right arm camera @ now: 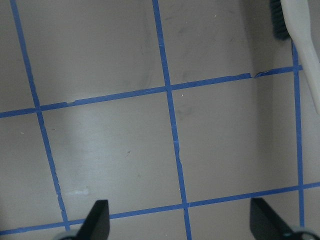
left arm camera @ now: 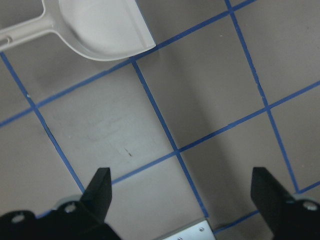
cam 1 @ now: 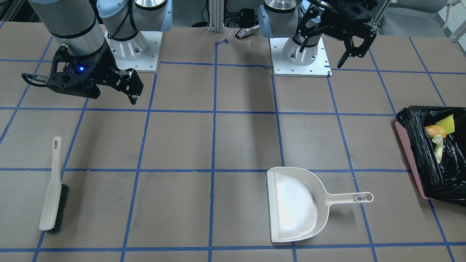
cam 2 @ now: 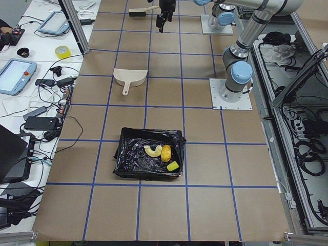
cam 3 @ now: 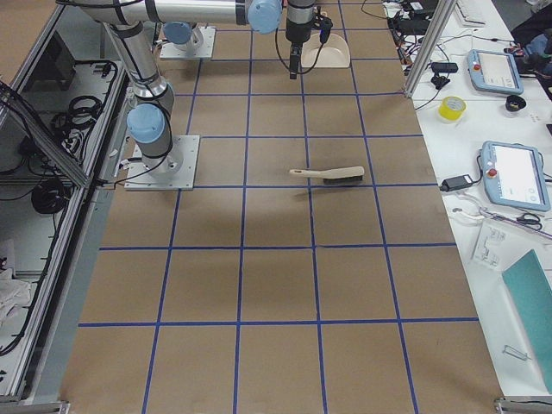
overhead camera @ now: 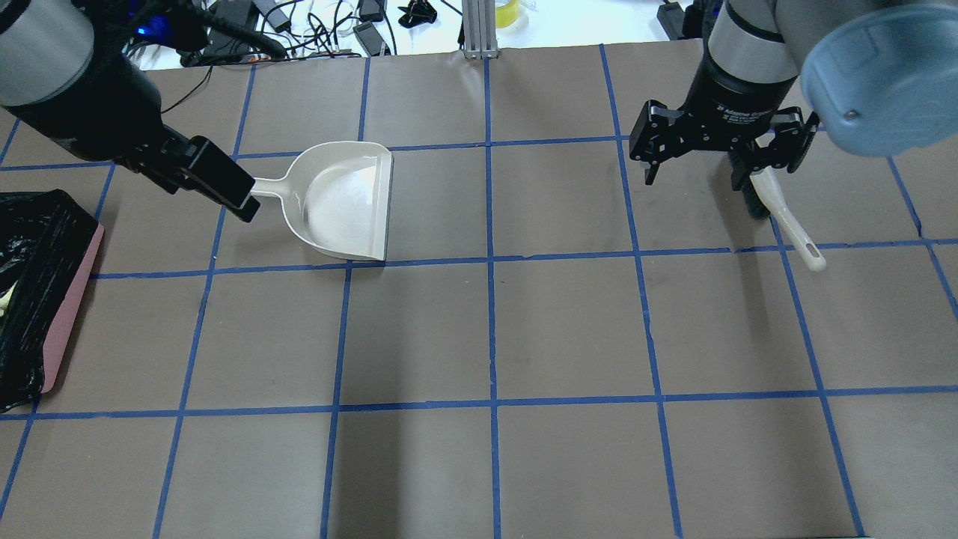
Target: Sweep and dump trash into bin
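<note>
The trash lies inside the bin (cam 1: 418, 160), a pink-sided box with a black bag at the table's end on my left; it also shows in the exterior left view (cam 2: 128, 159). There I see the potato-like lump (cam 2: 166, 152), the croissant (cam 2: 150, 151) and the sponge piece (cam 2: 172, 166). The sponge piece (cam 1: 447, 124) and the lump (cam 1: 434, 130) also show in the front-facing view. My left gripper (cam 1: 351, 54) is open and empty, raised near its base, its fingers (left arm camera: 100, 187) wide apart. My right gripper (overhead camera: 700, 176) is open and empty, above the table.
A beige dustpan (cam 1: 295, 203) lies flat and empty on the table, handle toward the bin. A beige brush with dark bristles (cam 1: 52, 189) lies flat on my right side; it also shows in the right wrist view (right arm camera: 300, 35). Blue tape lines grid the brown table.
</note>
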`<action>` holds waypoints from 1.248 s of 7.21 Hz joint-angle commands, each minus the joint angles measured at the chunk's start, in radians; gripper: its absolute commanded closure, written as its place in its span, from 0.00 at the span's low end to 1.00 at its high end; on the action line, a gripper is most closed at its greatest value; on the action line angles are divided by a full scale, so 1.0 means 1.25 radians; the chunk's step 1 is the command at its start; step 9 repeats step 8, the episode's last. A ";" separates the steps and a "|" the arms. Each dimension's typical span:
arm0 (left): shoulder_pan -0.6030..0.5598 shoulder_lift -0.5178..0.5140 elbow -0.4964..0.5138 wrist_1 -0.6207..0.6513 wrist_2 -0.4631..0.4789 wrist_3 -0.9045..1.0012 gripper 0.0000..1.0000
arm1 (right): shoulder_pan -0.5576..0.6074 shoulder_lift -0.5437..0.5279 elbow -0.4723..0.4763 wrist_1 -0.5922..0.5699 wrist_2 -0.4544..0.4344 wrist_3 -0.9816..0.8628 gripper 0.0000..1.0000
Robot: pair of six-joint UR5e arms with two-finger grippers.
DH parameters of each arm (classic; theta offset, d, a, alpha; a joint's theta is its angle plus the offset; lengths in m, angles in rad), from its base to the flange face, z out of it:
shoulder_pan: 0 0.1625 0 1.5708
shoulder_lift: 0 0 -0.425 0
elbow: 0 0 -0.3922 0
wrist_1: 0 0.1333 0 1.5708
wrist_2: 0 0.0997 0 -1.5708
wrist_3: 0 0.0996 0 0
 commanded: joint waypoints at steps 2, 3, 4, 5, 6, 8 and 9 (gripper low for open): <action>-0.007 0.002 -0.023 0.036 0.061 -0.139 0.00 | 0.000 -0.004 -0.003 -0.005 -0.001 0.001 0.00; -0.008 -0.008 -0.024 0.103 0.061 -0.163 0.00 | 0.000 -0.010 -0.006 0.000 0.002 0.000 0.00; -0.008 -0.011 -0.024 0.109 0.061 -0.164 0.00 | 0.000 -0.010 -0.006 0.001 0.000 0.000 0.00; -0.008 -0.013 -0.024 0.109 0.061 -0.162 0.00 | -0.001 -0.015 -0.009 0.001 0.004 -0.001 0.00; -0.008 -0.016 -0.025 0.108 0.061 -0.163 0.00 | -0.001 -0.015 -0.008 -0.002 0.004 -0.001 0.00; -0.008 -0.014 -0.025 0.103 0.062 -0.160 0.00 | -0.002 -0.027 -0.011 0.001 0.002 -0.001 0.00; -0.008 -0.014 -0.025 0.103 0.062 -0.160 0.00 | -0.002 -0.027 -0.011 0.001 0.002 -0.001 0.00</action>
